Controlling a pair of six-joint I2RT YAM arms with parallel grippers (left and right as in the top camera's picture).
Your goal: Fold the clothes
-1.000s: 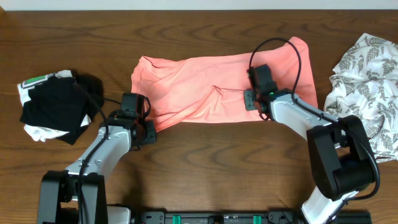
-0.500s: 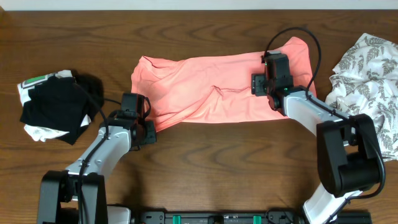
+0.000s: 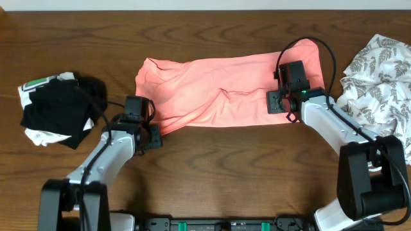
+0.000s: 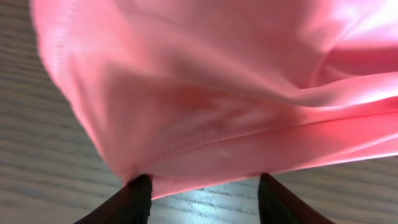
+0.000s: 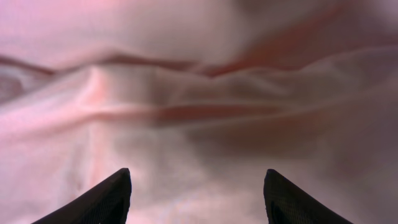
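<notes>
Left gripper [image 4: 202, 185] had its two dark fingers spread, the table showing between them and the T-shirt's stitched hem lying just past their tips; whether either tip touched the cloth could not be told. Right gripper [image 5: 198, 182] also stood spread, over rumpled pink cloth with nothing pinched.

In the overhead view the salmon-pink T-shirt [image 3: 218, 93] lay as a long creased band across the middle of the wooden table [image 3: 212, 160], a little toward 12 o'clock. The left gripper sat at the shirt's 7 o'clock corner, the right one over its 3 o'clock end.

At 3 o'clock of the shirt, near it, was a crumpled white leaf-print garment [image 3: 379, 83]. At 9 o'clock, well apart, lay a black-and-white bundle [image 3: 54, 109].
</notes>
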